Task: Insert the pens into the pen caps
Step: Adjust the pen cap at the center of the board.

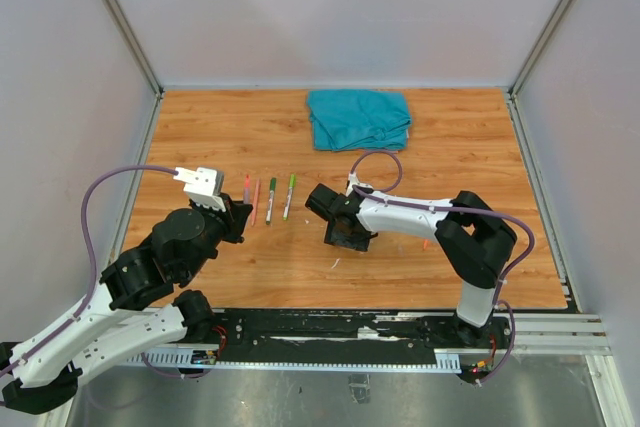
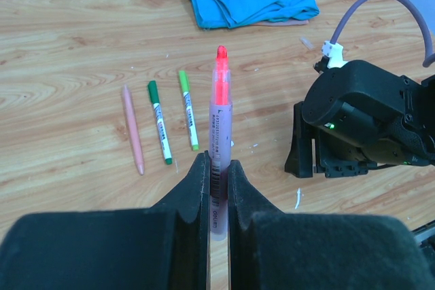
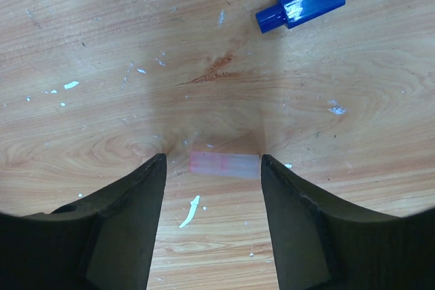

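Observation:
My left gripper [image 2: 217,171] is shut on a pale-barrelled pen with a bare red tip [image 2: 219,110], held pointing away above the table; it also shows in the top view [image 1: 247,187]. Three more pens lie side by side on the table: pink [image 2: 133,129], dark green [image 2: 160,121] and light green [image 2: 188,109]. My right gripper [image 3: 212,161] is open and low over the table, its fingers either side of a translucent pink pen cap [image 3: 224,164] that lies flat. A blue pen cap [image 3: 300,1] lies farther off.
A folded teal cloth [image 1: 360,117] lies at the back middle of the wooden table [image 1: 200,137]. The right gripper's black body [image 2: 367,123] sits right of the held pen. A small orange bit [image 1: 427,243] lies under the right forearm.

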